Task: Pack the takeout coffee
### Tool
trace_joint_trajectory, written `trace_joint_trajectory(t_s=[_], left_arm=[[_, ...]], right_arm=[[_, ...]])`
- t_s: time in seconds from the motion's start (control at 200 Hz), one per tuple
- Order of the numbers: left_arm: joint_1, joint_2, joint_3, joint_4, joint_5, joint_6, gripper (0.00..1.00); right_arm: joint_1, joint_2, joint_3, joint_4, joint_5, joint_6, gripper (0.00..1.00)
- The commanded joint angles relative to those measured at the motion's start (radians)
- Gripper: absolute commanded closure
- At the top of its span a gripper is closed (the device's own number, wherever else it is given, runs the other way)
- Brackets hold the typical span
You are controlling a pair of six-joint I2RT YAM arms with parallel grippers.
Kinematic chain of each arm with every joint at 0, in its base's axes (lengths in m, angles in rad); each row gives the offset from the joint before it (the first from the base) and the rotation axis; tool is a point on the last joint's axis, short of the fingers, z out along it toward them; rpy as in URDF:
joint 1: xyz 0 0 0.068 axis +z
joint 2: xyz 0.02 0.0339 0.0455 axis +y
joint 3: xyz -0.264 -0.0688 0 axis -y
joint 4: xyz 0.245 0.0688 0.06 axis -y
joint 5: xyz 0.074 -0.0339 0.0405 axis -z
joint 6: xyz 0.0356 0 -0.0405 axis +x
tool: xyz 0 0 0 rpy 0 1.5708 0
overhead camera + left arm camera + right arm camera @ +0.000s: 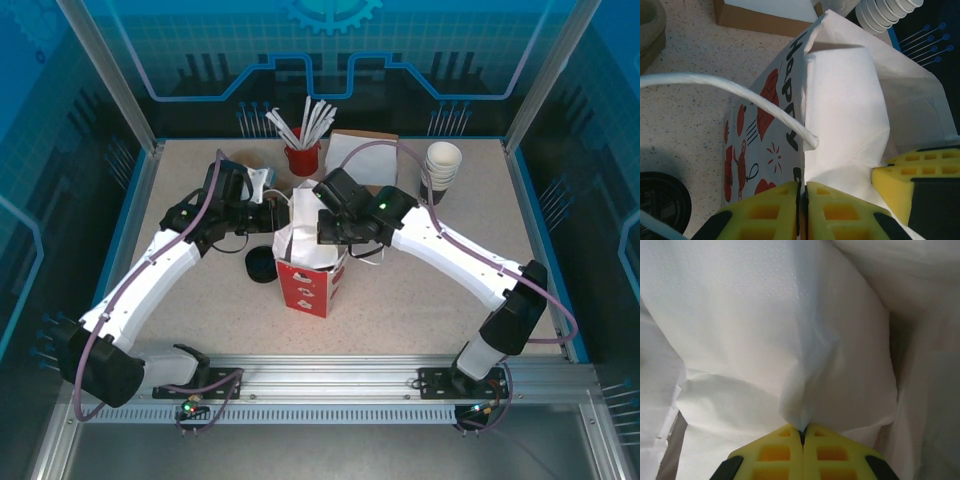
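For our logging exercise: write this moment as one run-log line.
stage: bag packing | left gripper: shut on paper bag rim | right gripper: shut on napkin at bag mouth

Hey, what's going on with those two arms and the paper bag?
Both arms are working on the bag, which stands upright mid-table. The left gripper is pinched shut on the bag's top edge. The right gripper is shut on a white napkin, apparently to put it into the bag.
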Motion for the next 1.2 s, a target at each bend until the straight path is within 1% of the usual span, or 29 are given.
trace_joint_trajectory(t_s=[0.0, 0.22, 0.33, 0.375, 0.4, 0.54, 0.58, 0.64, 0.83, 1.006, 1.196], left_arm=[[0.004, 0.005, -0.026, 0.026, 0.034, -0.028, 0.87], [0.004, 0.012, -0.036, 0.041, 0.040, -0.038, 0.88], [0.004, 0.014, -0.041, 0.056, 0.049, -0.053, 0.88], [0.004, 0.015, -0.040, 0.057, 0.051, -0.056, 0.88], [0.004, 0.015, -0.040, 0.057, 0.051, -0.056, 0.88], [0.003, 0.013, -0.035, 0.058, 0.051, -0.063, 0.89], [0.001, 0.013, -0.035, 0.058, 0.051, -0.064, 0.89], [0.000, 0.015, -0.033, 0.058, 0.050, -0.063, 0.88], [-0.005, 0.024, -0.032, 0.063, 0.050, -0.063, 0.88], [-0.006, 0.025, -0.037, 0.069, 0.049, -0.071, 0.88], [-0.014, 0.035, -0.036, 0.091, 0.043, -0.111, 0.89]], right_arm=[[0.017, 0.028, 0.038, -0.076, 0.051, -0.018, 1.00], [0.024, 0.057, 0.047, -0.075, 0.044, -0.025, 1.00], [0.024, 0.074, 0.082, -0.084, 0.030, -0.048, 1.00], [0.021, 0.080, 0.103, -0.091, 0.019, -0.058, 0.93], [0.020, 0.082, 0.116, -0.093, 0.012, -0.065, 0.87], [0.015, 0.079, 0.193, -0.111, 0.007, -0.104, 0.69], [0.011, 0.078, 0.218, -0.123, 0.009, -0.113, 0.66], [0.004, 0.076, 0.256, -0.139, 0.004, -0.124, 0.63], [-0.025, 0.067, 0.320, -0.156, -0.013, -0.151, 0.62], [-0.035, 0.062, 0.347, -0.144, -0.060, -0.192, 0.62], [-0.078, 0.044, 0.376, -0.140, -0.124, -0.228, 0.64]])
